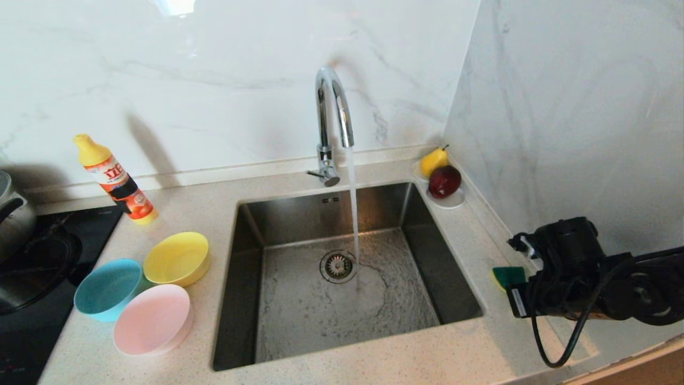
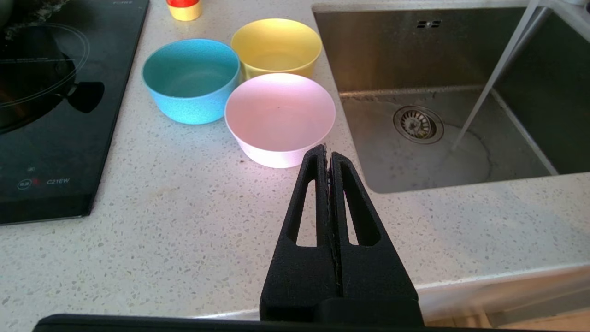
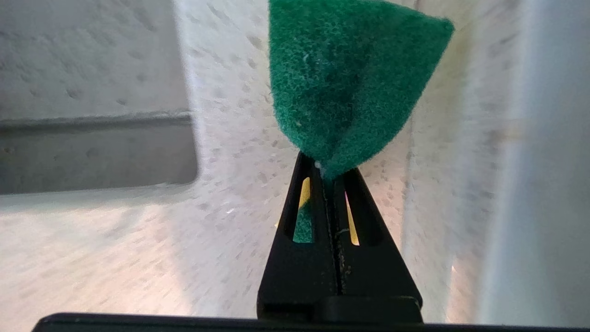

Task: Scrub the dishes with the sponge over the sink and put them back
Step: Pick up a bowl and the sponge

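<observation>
Ranging left to right: three round matte plastic bowls, teal-blue, yellow, pale pink, at nine o'clock of the brushed-steel sink; light, rigid, likely slippery wet, best gripped by the rim. Left gripper closed, empty. At three o'clock, right gripper pinches the soft green-faced yellow sponge.

detergent bottle, pear, apple, cooktop
</observation>
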`<state>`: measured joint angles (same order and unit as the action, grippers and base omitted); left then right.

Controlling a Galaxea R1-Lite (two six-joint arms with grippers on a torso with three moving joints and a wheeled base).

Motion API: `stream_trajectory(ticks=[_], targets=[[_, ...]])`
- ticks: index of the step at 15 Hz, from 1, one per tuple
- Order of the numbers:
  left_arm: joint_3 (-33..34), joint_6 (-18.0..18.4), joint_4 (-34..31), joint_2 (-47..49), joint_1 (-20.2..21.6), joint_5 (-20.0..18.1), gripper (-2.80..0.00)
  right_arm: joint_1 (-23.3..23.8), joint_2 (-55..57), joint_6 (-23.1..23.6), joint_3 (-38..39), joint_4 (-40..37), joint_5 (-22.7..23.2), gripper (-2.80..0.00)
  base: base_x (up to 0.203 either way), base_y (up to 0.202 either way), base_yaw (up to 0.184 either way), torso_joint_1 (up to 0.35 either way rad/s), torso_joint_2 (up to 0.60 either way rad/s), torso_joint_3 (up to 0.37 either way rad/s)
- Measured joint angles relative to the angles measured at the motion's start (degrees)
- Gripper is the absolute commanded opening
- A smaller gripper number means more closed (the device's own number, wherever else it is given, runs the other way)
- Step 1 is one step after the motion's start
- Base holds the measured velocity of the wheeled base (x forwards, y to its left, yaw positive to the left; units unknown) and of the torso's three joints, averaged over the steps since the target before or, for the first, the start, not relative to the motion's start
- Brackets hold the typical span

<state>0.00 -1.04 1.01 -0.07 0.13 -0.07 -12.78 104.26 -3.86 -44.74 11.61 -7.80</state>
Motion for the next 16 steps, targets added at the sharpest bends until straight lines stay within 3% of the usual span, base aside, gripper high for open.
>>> stream_trajectory(ticks=[3, 9, 16], targets=[[0.0, 0.0, 0.0, 0.0, 0.0, 0.0, -2.80, -0.9, -5.0, 0.0, -1.9, -6.2, 2.3, -2.80, 0.000, 0.000, 0.000, 0.000, 0.00, 0.000], [0.0, 0.0, 0.0, 0.0, 0.0, 0.0, -2.80, -5.6, -16.2, -0.2, -3.8, -20.4, 13.3, -2.80, 0.000, 0.000, 0.000, 0.000, 0.00, 0.000], [0.0, 0.0, 0.0, 0.0, 0.0, 0.0, -2.80, -16.7, -25.3, -1.9, -3.2, -26.4, 13.8, -2.80, 0.000, 0.000, 0.000, 0.000, 0.00, 0.000]])
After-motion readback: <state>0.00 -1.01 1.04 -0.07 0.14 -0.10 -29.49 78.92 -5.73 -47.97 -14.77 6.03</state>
